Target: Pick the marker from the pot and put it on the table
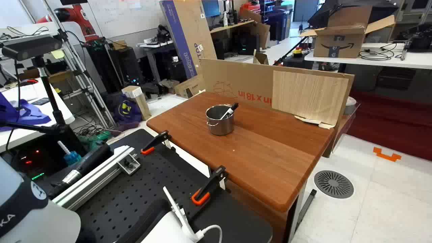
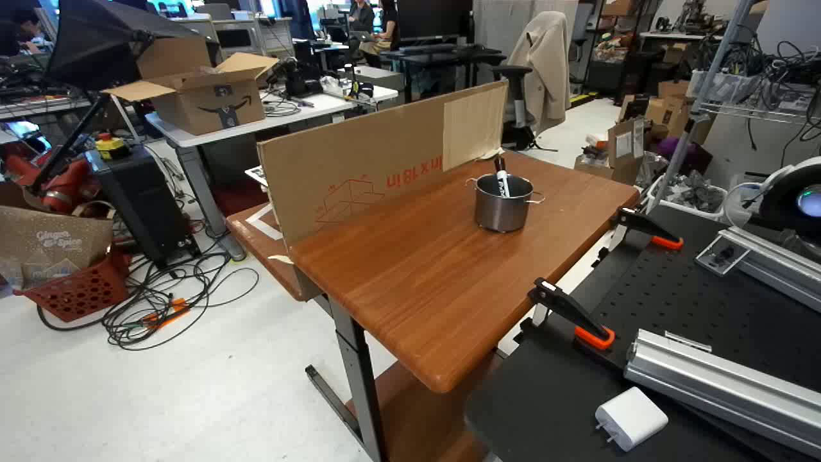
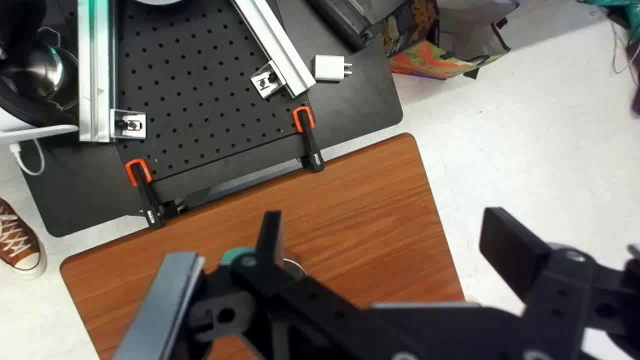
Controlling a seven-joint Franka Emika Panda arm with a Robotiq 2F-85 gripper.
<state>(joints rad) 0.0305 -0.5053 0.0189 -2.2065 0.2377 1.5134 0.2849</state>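
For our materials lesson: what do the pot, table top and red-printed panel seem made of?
Pot: probably metal, satin grey, with soft highlights.
Table top: wood or wood-look laminate, smooth reddish-brown, with visible grain.
Panel: likely cardboard, matte brown, with packaging-style lettering.

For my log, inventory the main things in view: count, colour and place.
table: 1, reddish brown, mid-scene
bench: 1, black, beside the table
pot: 1, grey, on the table
marker: 1, black and white, leaning in the pot
cardboard panel: 1, brown, upright across from the bench
clamps: 2, black and orange, bench edge
rails: 2, silver, on the bench
charger: 1, white, on the bench
arm: 1, white, edge of an exterior view
hand: 1, mostly black, open, in the wrist view
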